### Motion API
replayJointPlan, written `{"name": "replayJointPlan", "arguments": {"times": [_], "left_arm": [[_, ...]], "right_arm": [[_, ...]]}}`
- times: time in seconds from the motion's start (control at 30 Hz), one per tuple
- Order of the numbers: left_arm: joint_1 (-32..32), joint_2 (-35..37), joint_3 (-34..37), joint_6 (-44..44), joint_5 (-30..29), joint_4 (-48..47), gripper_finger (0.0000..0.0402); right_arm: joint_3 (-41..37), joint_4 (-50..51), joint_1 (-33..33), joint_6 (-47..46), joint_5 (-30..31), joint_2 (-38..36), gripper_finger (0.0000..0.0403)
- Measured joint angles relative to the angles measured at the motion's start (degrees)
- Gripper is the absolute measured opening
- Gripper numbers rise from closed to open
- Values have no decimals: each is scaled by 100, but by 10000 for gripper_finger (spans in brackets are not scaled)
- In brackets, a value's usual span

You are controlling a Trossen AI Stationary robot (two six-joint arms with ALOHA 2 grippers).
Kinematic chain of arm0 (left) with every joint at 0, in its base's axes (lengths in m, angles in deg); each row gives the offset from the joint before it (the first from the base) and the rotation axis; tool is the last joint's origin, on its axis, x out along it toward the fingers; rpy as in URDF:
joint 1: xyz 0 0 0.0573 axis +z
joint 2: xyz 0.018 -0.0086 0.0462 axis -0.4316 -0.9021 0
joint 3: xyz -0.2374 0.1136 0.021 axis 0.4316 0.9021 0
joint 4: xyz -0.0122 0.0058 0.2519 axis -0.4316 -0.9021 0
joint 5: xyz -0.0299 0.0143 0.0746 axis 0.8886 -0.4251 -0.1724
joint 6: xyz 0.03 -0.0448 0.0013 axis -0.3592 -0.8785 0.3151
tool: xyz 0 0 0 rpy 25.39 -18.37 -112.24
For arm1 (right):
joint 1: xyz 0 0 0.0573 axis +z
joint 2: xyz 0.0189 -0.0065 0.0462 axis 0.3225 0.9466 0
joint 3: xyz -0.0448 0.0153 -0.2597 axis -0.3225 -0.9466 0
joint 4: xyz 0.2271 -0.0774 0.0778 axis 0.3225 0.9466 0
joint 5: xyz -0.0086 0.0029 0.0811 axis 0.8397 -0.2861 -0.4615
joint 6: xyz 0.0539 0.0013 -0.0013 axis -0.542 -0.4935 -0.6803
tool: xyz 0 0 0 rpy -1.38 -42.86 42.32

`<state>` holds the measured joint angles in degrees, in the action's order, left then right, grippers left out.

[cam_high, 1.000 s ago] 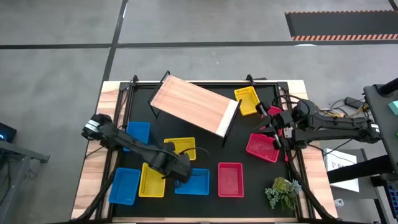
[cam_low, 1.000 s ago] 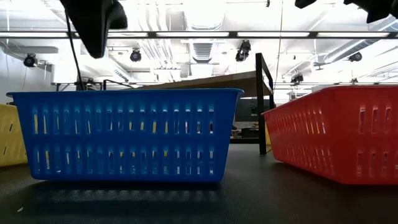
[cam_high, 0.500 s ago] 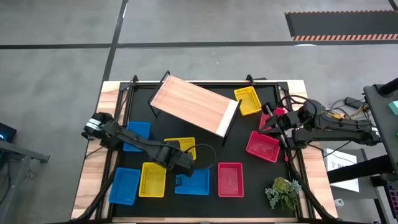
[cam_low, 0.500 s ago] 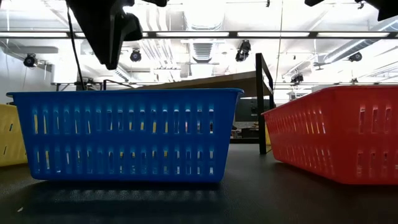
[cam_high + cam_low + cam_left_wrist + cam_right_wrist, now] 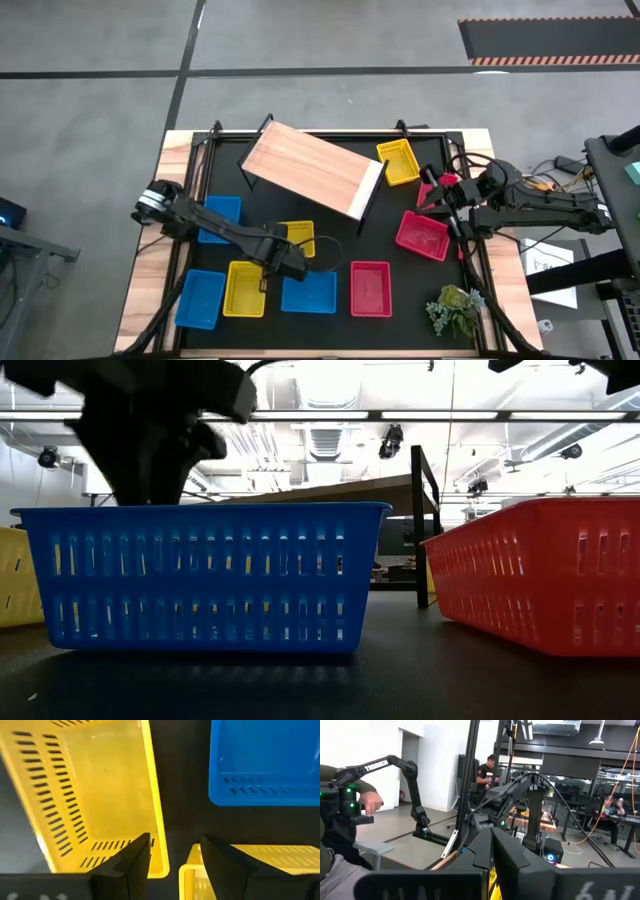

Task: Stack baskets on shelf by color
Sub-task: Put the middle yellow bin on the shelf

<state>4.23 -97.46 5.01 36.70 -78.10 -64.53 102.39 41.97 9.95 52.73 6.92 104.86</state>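
Shifted off the blue basket (image 5: 309, 292), left end effector (image 5: 268, 277) hangs spread wide, holding nothing.

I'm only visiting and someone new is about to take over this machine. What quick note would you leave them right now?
Left gripper: fingers open, empty, over the gap between two yellow baskets.
Right gripper: fingers shut, holding nothing visible, raised at the table's right side.
Shelf: wooden top bare.
All nine baskets lie loose on the table: blues, reds and one partly hidden under the right arm, third yellow beside the shelf.
Done: nothing stacked.
Left: everything.
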Motion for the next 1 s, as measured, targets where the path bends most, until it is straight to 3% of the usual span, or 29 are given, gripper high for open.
{"name": "replayJointPlan", "arguments": {"times": [0.47,0.8,1.0], "left_arm": [[35,4,420,26,-703,486,160],[35,4,426,-11,-759,517,158],[35,4,426,-11,-770,541,127]], "right_arm": [[-4,114,0,205,3,0,9],[-4,114,-2,208,7,2,9],[-4,114,-2,206,7,2,9]]}}
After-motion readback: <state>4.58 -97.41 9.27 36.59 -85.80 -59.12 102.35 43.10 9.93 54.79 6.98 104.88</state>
